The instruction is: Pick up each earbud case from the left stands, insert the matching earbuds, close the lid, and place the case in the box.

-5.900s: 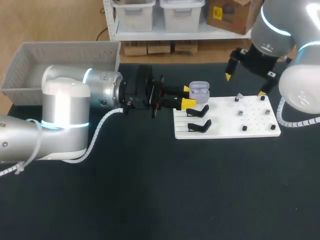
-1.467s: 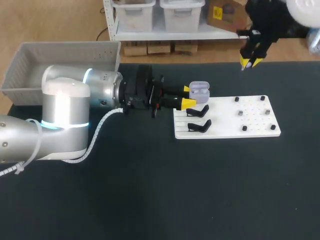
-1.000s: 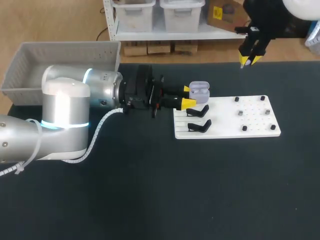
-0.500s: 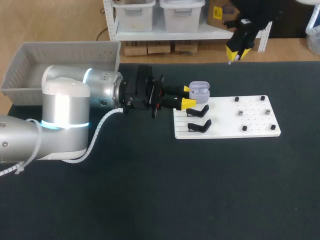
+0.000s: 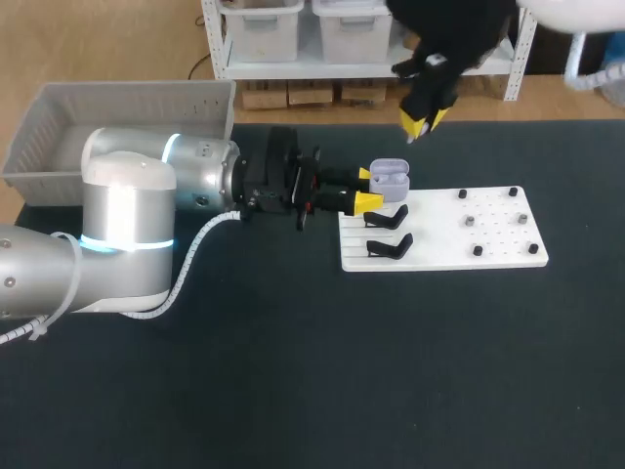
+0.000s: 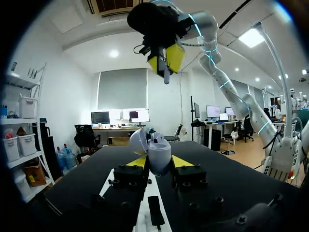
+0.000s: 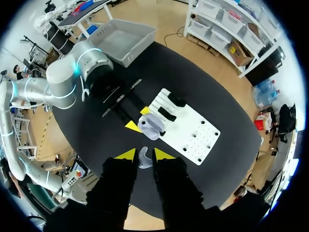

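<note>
A black table (image 5: 322,371) carries a white pegged board (image 5: 444,230) and, at its far left, a grey box (image 5: 127,90)

the right arm (image 5: 459,29) runs off the head view's upper edge. the earbud (image 7: 143,158) pinched in the right jaws is a pale speck in the right wrist view, and which ear it fits is impossible to tell. the left arm (image 5: 127,225) is cut by the side edge. in the left wrist view the left jaws hide the base of the open earbud case (image 6: 157,152). the dark pegs (image 5: 478,250) on the white board (image 5: 439,249) are too small to identify.
</note>
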{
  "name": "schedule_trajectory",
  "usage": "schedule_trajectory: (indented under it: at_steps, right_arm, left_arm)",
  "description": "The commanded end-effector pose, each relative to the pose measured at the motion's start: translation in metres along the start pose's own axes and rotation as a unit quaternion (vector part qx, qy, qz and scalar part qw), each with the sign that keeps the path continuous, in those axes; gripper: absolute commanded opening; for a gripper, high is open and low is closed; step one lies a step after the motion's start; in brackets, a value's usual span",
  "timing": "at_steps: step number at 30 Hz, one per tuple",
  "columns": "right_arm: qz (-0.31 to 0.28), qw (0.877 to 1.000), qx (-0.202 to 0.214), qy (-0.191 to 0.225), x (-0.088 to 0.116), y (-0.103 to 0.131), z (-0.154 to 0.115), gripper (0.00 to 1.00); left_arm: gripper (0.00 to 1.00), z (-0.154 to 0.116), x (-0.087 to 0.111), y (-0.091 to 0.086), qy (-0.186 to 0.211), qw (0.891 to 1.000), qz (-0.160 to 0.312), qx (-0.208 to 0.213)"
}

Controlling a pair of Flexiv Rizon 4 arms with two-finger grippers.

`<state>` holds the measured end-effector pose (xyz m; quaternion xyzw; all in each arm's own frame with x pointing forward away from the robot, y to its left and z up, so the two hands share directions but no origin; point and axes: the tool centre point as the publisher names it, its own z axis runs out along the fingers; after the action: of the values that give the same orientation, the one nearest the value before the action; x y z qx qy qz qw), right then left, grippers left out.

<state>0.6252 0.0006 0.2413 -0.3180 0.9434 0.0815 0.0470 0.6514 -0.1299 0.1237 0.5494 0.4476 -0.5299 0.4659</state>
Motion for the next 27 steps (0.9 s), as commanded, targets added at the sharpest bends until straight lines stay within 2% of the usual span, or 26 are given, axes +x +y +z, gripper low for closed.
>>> schedule_trajectory:
  at_steps: [1,9,14,27]
  right_arm:
    - [-0.006,1.0,0.01,0.009,-0.002,0.012,0.011,0.0]
    - [-0.013,0.999,0.017,0.025,-0.008,0.017,0.029,0.0]
    - [-0.02,0.999,0.036,0.029,-0.011,0.021,0.037,0.0]
    - [-0.019,0.998,0.043,0.035,-0.015,0.013,0.055,0.0]
  left_arm:
    - [0.0,0.0,0.001,-0.001,-0.001,1.0,0.001,-0.001]
    - [0.0,0.0,0.001,-0.001,-0.001,1.0,0.001,-0.001]
    - [0.0,0.0,0.001,-0.001,-0.001,1.0,0.001,-0.001]
    - [0.0,0.0,0.001,-0.001,-0.001,1.0,0.001,-0.001]
